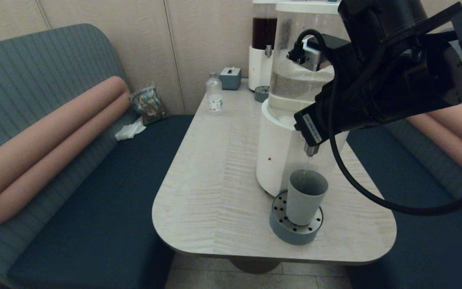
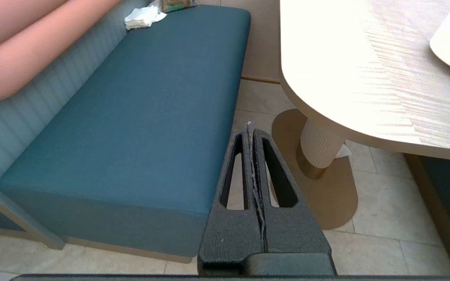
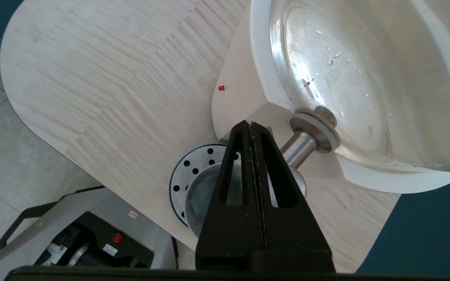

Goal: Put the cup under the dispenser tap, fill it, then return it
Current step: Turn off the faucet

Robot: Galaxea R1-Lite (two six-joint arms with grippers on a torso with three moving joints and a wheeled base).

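Note:
The grey-blue cup (image 1: 306,196) stands upright on a round perforated tray (image 1: 295,230), directly below the brushed-metal dispenser tap (image 1: 311,149). Seen from the right wrist, my right gripper (image 3: 250,124) is shut with nothing between its fingers. Its tips sit just above the tap (image 3: 302,145), against the white base of the dispenser (image 3: 240,97), with the cup's mouth (image 3: 201,193) beneath. My right arm (image 1: 375,92) reaches in over the tank. My left gripper (image 2: 250,127) hangs shut beside the table, over the floor, and holds nothing.
The pale table (image 1: 215,180) also carries a dark-liquid dispenser (image 1: 263,44), a small clear bottle (image 1: 214,94), a tissue box (image 1: 230,77) and a second small tray (image 1: 261,93). Blue benches (image 1: 94,192) flank it, and the cup's tray sits near the table's front edge.

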